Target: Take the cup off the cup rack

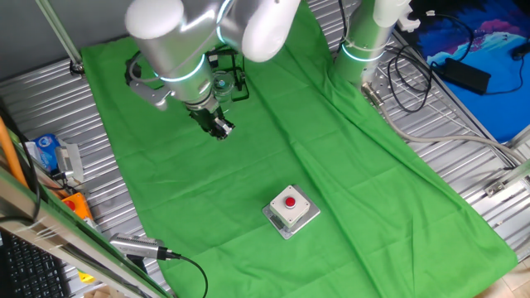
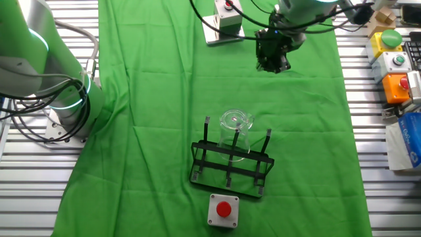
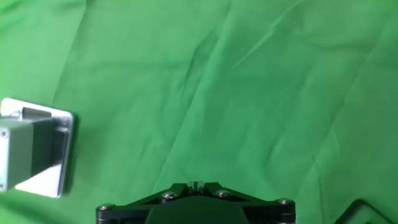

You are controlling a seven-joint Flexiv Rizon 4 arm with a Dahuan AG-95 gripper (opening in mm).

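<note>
The cup, a clear glass mug, sits upside down over a peg of the cup rack, a black wire frame on the green cloth. In one fixed view the rack shows only partly behind the arm, and the cup is a faint glassy patch there. My gripper hangs well away from the rack, over bare cloth, closer to the far grey box. It points down at the cloth. In the hand view the fingertips meet with nothing between them; the cup doesn't show there, and of the rack at most a dark corner at the bottom right edge.
One grey box with a red button stands just in front of the rack. Another sits on a metal plate across the cloth and appears at the left edge of the hand view. Cables and button boxes lie off the cloth.
</note>
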